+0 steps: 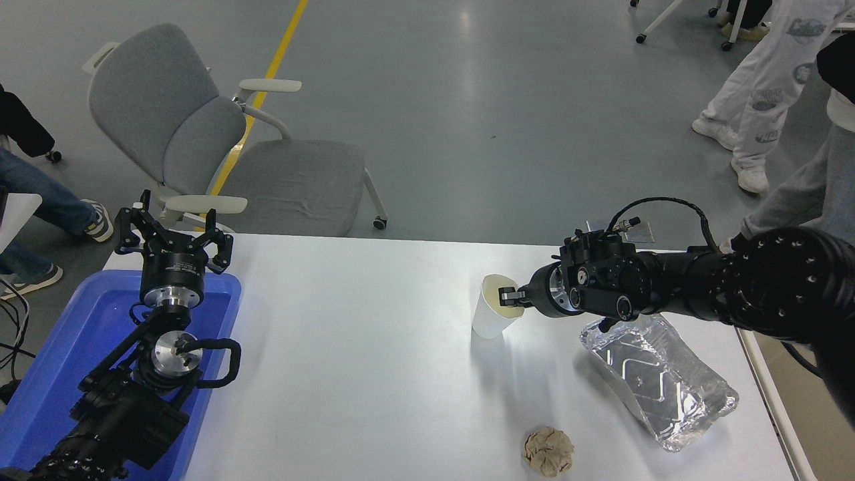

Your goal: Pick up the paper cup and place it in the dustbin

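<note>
Paper cup (493, 312) is where our attention goes first: we find it on the white counter (361, 374), right of centre, mouth up but leaning, its rim tipped toward the right end effector (509, 296) and its narrow base set further left and nearer us. Its long axis therefore runs from lower left up to upper right, slanted rather than plumb. We see the right end effector coming in steeply downward from the right, its fingers clenched on the near-right part of the rim, one finger apparently inside the pale mouth; the outer one we cannot make out clearly. So the cup lies directly at the tip, just left of and below it, touching. The left end effector (174, 237) is parked well apart at the lower left, fingers spread and holding nothing, above a blue tub (40, 374), so the right arm is plainly the nearer one. We cannot find any dustbin in view, and we judge that the carry must head somewhere off the picture. Nearby on the right lie a foil tray (658, 381), just beside the arm, and a crumpled brown paper ball (548, 451) near the front edge; in our judgement a rim pinch on thin paper could slip or buckle once lifted.
</note>
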{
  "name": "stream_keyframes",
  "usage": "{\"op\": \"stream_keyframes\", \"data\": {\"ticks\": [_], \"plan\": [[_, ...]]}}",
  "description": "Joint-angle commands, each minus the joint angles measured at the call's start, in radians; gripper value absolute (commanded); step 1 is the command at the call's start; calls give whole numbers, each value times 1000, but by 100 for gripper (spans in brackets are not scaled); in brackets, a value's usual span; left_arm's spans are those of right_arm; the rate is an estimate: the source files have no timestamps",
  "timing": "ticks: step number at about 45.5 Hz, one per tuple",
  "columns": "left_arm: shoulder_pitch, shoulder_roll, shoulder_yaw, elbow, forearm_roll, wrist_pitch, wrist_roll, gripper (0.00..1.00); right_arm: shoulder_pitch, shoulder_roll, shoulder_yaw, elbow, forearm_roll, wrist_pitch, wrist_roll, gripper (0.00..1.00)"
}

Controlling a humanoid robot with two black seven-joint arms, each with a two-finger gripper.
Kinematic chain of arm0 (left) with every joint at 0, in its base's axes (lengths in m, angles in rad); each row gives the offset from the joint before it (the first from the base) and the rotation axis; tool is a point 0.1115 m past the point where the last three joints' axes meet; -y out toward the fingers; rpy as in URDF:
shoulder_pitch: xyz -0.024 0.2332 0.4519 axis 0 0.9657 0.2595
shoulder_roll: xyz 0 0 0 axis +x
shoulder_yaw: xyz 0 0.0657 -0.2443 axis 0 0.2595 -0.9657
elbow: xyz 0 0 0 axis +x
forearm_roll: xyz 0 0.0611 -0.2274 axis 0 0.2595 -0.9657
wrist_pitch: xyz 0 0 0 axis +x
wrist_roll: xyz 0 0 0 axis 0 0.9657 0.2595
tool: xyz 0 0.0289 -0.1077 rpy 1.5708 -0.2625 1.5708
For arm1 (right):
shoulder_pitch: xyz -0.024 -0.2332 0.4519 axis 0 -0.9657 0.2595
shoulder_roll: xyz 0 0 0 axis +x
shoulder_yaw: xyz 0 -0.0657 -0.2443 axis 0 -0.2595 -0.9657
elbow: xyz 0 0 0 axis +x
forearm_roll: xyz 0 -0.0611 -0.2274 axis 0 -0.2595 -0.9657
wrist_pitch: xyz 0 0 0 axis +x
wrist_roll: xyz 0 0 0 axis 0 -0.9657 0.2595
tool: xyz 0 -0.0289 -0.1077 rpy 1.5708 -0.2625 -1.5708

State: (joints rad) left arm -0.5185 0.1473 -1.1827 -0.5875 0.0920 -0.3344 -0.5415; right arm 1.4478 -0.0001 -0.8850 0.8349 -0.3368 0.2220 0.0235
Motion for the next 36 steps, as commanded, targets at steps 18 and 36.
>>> {"op": "stream_keyframes", "data": {"ticks": [18, 36], "plan": [[2, 0, 0, 0, 0, 0, 0, 99, 643, -173, -48, 536, 41, 184, -14, 0], [2, 0, 0, 0, 0, 0, 0, 99, 852, -238, -48, 553, 58, 318, -63, 0]]}}
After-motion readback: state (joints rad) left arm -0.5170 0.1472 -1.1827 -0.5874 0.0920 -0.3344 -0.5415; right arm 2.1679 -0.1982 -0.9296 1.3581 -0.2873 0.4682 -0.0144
